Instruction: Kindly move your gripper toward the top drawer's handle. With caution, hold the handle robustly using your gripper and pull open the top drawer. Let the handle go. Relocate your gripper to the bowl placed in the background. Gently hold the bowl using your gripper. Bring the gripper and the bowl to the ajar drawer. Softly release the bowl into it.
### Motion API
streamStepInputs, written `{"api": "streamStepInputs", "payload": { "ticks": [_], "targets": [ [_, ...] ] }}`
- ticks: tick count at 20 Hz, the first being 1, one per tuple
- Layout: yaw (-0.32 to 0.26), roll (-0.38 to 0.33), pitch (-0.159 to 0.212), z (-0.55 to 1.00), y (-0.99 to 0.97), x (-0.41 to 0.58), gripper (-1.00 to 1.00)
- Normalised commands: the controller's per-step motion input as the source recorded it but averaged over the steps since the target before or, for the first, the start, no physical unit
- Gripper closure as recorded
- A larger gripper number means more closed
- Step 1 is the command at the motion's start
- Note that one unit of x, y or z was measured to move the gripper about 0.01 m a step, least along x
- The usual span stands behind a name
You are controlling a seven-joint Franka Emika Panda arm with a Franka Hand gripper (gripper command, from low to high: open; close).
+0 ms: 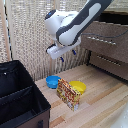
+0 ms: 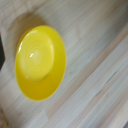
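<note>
Blue round bowl [image 1: 52,81] sits beside glossy yellow bowl [image 1: 78,87].

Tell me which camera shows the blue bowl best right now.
The exterior view. There the blue bowl sits on the wooden floor beside the yellow bowl, partly hidden behind a printed box. The wrist view shows only the yellow bowl, no blue one.

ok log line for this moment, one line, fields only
top drawer: open | gripper: above bowls, holding nothing | blue bowl: on floor | yellow bowl: under wrist camera
</note>
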Motion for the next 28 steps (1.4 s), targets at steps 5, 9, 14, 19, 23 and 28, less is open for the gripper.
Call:
{"api": "streamStepInputs", "payload": {
  "ticks": [5, 9, 14, 19, 23, 28],
  "targets": [
    [-0.152, 0.319, 0.149, -0.22, -0.07, 0.504, -1.00],
    [-0.050, 0.339, 0.024, -0.39, -0.30, 0.829, -1.00],
    [-0.003, 0.334, -0.025, -0.42, -0.50, 0.799, -1.00],
    [0.000, 0.303, -0.093, -0.41, 0.09, 0.255, -1.00],
    [-0.003, 0.294, -0.109, -0.32, 0.57, 0.046, -1.00],
    [-0.054, 0.286, -0.082, -0.22, 0.48, 0.181, -1.00]
  ]
}}
